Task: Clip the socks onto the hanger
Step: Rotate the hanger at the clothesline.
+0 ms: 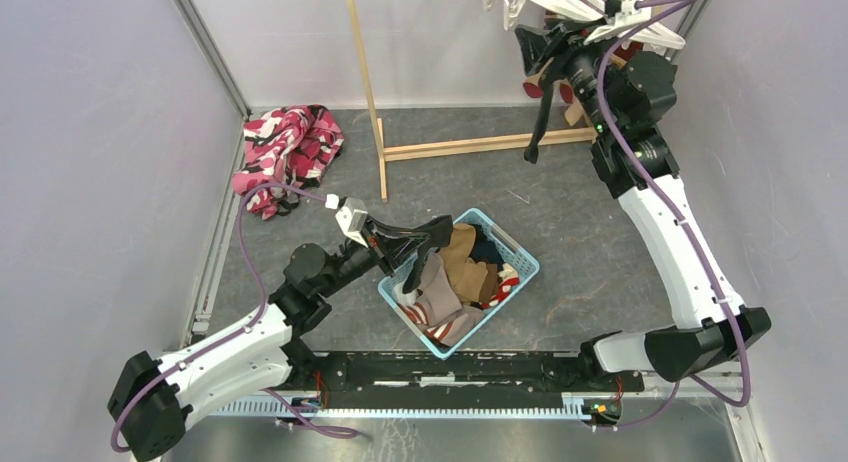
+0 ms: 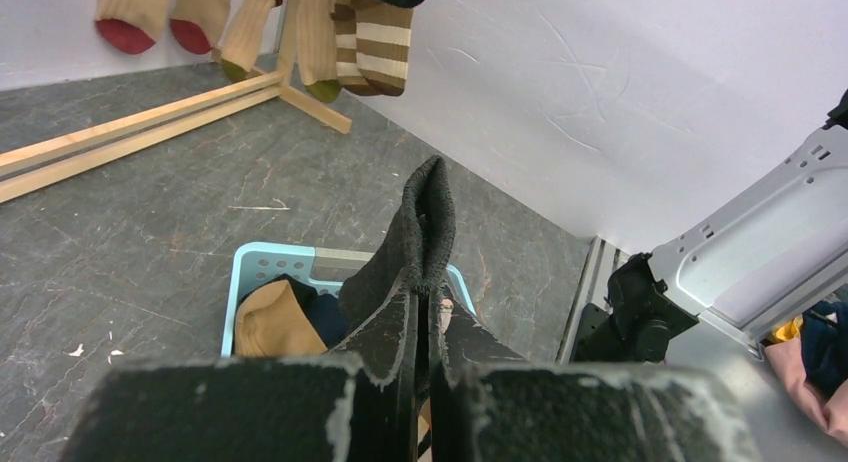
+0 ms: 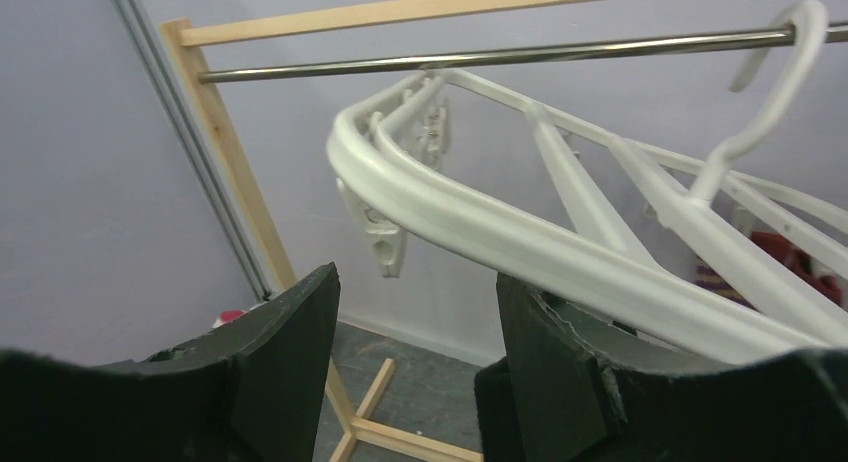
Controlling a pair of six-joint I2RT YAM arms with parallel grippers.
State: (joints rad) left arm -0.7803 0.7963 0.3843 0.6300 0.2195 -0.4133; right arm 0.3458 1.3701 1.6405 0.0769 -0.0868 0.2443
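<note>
Patterned cloth (image 1: 290, 152) upper left. Left gripper (image 2: 420, 327) lower centre, fingers clamped on black sock (image 2: 425, 222) above light blue basket (image 2: 265, 257) holding socks (image 1: 455, 282). Wooden stand (image 1: 470, 145) centre. Right gripper (image 3: 415, 312) upper right, fingers apart, just under white hanger (image 3: 480, 222) rim.
</note>
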